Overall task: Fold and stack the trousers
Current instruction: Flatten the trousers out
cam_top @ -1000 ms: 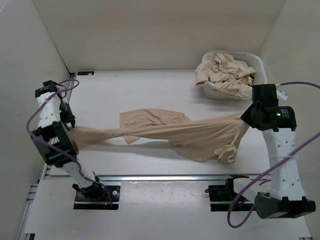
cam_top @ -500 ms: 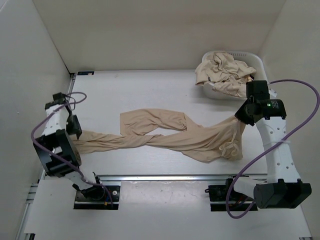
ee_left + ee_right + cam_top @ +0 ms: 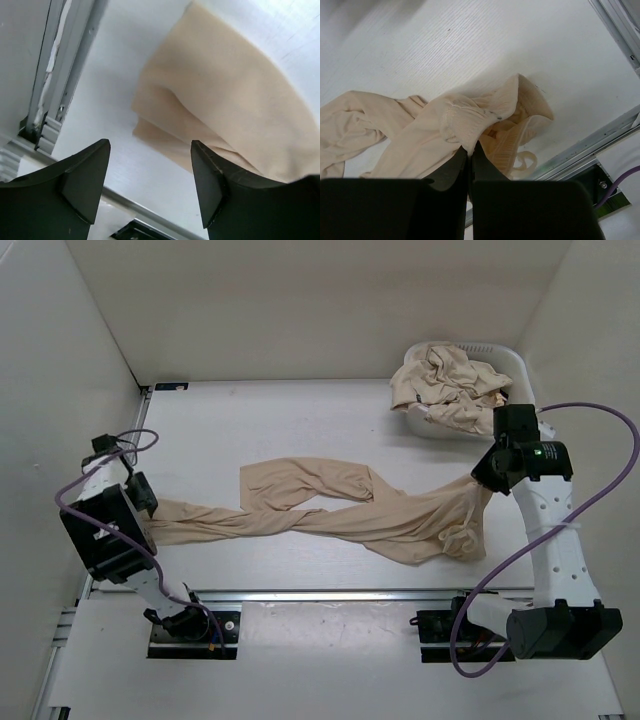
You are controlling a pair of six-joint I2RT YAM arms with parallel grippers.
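Observation:
One pair of beige-tan trousers (image 3: 340, 508) lies stretched across the table, its legs crossing in the middle. My left gripper (image 3: 143, 502) is open and empty at the left leg end (image 3: 220, 100), its fingers (image 3: 82, 175) apart above bare table beside the cloth. My right gripper (image 3: 484, 478) is shut on the ribbed waistband (image 3: 470, 117) at the trousers' right end, which bunches on the table with a drawstring loop (image 3: 525, 161). More beige trousers (image 3: 445, 385) are heaped in the white basket.
The white plastic laundry basket (image 3: 512, 365) stands at the back right corner. Metal rails (image 3: 320, 593) run along the near table edge and the left edge (image 3: 60, 65). White walls close in the left, back and right sides.
Both arms lowered the trousers from a taut stretch onto the table. My left gripper let go of the leg end and drew back left. The right gripper still holds the waistband.

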